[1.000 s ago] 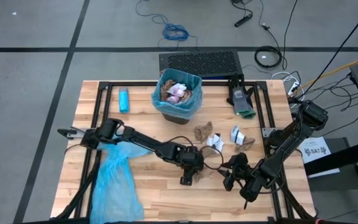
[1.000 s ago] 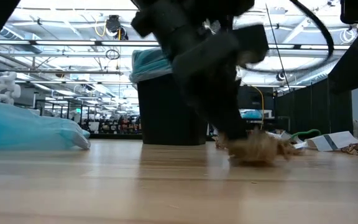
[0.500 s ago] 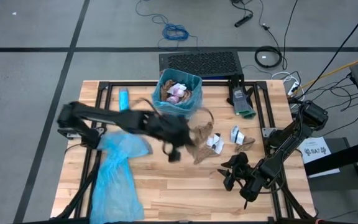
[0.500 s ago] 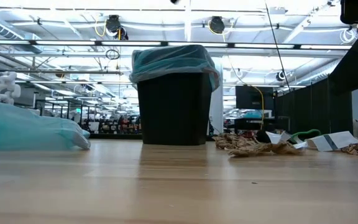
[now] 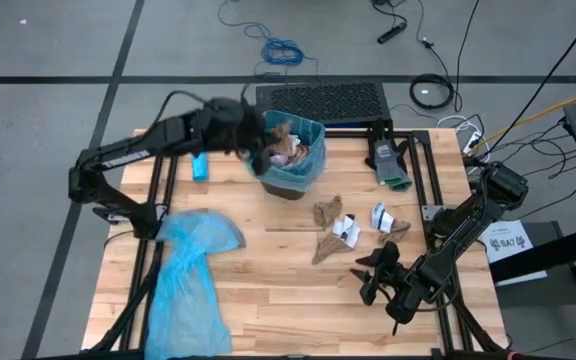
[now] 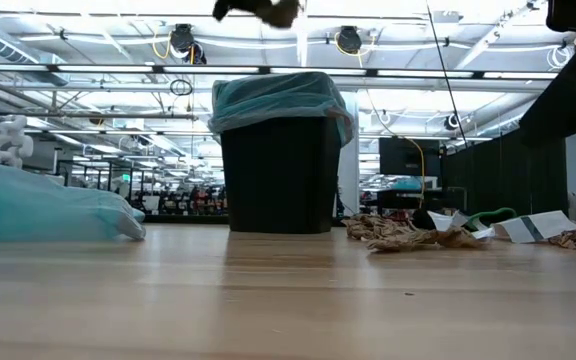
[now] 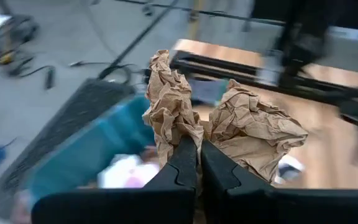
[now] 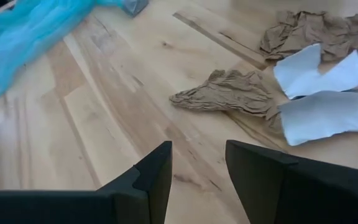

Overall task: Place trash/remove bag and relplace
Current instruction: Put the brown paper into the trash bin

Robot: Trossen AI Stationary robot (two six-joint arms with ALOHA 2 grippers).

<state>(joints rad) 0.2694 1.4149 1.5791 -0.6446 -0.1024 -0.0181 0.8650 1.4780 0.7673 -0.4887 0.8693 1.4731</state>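
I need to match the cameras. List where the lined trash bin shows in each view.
High: trash bin at the table's far middle.
Low: centre, standing upright.
Left wrist: blurred teal rim behind the held brown paper wad.
Right wrist: not in view.
Shared landmark: the teal liner.

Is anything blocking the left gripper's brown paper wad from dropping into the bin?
Nothing visible does. The left gripper is shut on the brown paper wad above the bin, whose open top holds only earlier trash.

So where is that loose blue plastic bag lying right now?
In the high view, the blue bag lies flat on the table's near left part, below the left arm, away from the bin.
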